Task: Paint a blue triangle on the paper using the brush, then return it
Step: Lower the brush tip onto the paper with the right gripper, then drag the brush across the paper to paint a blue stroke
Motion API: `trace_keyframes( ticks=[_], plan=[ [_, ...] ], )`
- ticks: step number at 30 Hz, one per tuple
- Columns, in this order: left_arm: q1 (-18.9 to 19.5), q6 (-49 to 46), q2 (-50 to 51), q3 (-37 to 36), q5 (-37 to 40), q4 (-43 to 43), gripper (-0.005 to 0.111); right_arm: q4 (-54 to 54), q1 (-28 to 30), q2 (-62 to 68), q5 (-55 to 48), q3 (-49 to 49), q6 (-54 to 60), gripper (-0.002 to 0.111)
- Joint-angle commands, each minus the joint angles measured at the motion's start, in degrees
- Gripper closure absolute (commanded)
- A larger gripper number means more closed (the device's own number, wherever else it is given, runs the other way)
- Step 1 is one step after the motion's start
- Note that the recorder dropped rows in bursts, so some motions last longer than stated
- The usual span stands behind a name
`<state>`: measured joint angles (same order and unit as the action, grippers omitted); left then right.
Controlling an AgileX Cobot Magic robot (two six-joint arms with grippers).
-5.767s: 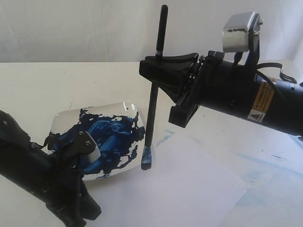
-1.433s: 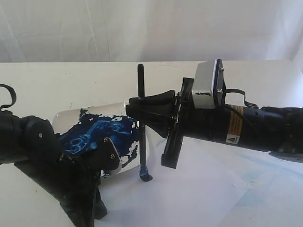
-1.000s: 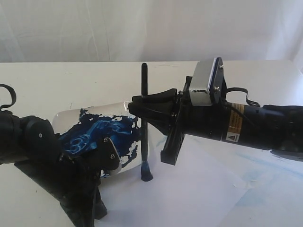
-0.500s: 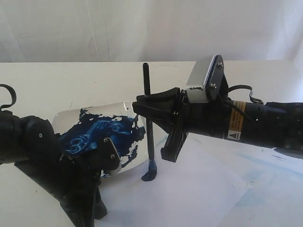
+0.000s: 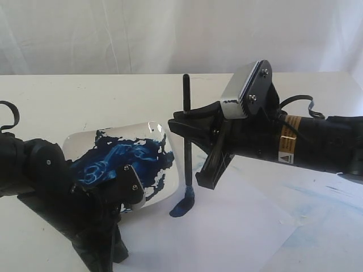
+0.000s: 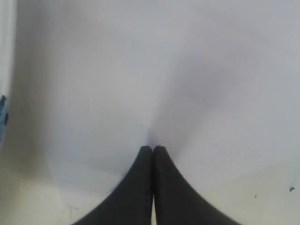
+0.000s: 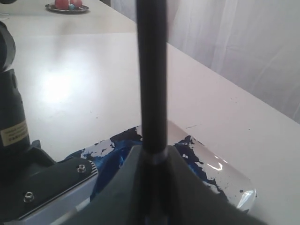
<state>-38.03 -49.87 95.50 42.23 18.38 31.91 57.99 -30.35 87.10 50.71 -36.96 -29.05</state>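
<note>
My right gripper (image 5: pixel 185 121) (image 7: pixel 152 157) is shut on the brush (image 5: pixel 186 153) (image 7: pixel 151 70) and holds it upright, handle up. Its blue bristle tip rests on the paper (image 5: pixel 227 232) just right of the paint-smeared white dish (image 5: pixel 79 143) (image 7: pixel 225 171). A short dark-blue stroke (image 5: pixel 178 211) lies under and beside the tip; I see no triangle outline. My left gripper (image 5: pixel 105 252) (image 6: pixel 153 148) is shut on nothing. Its fingertips point down at the paper's (image 6: pixel 140 70) near-left corner, in front of the dish.
Faint pale-blue smears (image 5: pixel 323 195) mark the table right of the paper, under the right arm. A white curtain hangs behind the table. In the right wrist view, a small plate (image 7: pixel 67 5) with red items sits far off on the table.
The right gripper has shifted to the right with the brush, dragging the tip over the paper and leaving a short blue stroke. The left arm has stayed still over the last second.
</note>
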Motion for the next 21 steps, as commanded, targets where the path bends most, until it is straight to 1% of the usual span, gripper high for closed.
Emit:
trace_keyframes(
  ticks=[1,14,21],
  plan=[
    [-0.4,0.0,0.9,-0.5,0.7,0.2,0.107,0.9,0.2,-0.2,-3.9,0.2,0.8,0.108],
    [-0.4,0.0,0.9,-0.5,0.7,0.2,0.107,0.2,0.2,-0.4,-9.0,0.1,4.7,0.108],
    [-0.4,0.0,0.9,-0.5,0.7,0.2,0.107,-3.4,0.2,-0.4,-10.4,0.1,8.4,0.108]
  ],
)
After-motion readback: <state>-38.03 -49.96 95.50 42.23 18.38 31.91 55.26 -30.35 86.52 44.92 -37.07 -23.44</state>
